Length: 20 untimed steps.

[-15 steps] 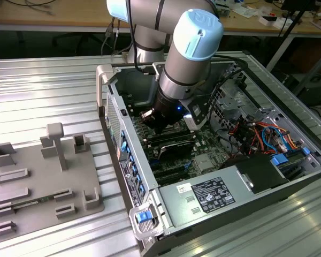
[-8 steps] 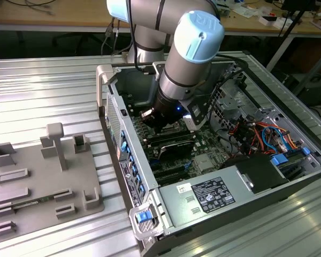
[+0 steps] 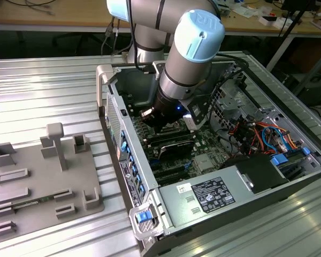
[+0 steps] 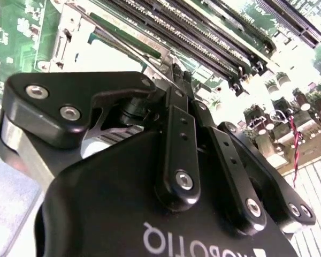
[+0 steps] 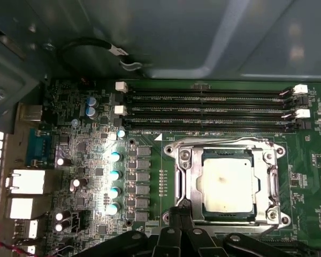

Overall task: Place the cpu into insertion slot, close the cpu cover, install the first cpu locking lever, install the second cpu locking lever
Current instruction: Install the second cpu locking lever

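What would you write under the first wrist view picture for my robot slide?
Gripper shut at the edge of the socket, where the cpu sits framed by the cpu cover, below the memory slots.

Silver-grey cpu [image 5: 226, 184] in a shiny silver cover [image 5: 228, 182] (green board [image 5: 150, 214] around); black gripper [image 5: 180, 216].
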{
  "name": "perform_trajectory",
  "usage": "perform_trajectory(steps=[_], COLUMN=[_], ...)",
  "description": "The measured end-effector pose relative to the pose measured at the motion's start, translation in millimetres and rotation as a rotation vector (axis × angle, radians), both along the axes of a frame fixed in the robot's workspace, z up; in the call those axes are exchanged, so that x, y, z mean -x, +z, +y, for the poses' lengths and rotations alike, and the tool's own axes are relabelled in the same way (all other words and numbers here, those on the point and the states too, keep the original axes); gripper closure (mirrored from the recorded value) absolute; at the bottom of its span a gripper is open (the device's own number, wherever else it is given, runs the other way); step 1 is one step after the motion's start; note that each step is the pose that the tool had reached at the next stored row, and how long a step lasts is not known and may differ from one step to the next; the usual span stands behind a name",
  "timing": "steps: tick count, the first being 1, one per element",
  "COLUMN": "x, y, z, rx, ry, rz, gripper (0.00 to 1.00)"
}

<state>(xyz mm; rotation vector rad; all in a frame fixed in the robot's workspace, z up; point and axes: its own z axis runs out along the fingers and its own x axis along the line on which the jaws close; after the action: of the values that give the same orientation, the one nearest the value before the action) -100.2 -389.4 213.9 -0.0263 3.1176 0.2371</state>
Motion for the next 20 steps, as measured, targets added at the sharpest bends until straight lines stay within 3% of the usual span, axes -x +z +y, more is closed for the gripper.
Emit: perform_trajectory(steps=[3,9,20], x=[-0.2,-4.9,-37.0], y=[7.5,11.4,11.5], z=[0.4,2.6,6.5], rx=[0.0,0.0001,0.0], ry=[0.0,0.0,0.0], rz=[0.0,0.0001,0.0001], gripper=[0.89,0.89,0.89])
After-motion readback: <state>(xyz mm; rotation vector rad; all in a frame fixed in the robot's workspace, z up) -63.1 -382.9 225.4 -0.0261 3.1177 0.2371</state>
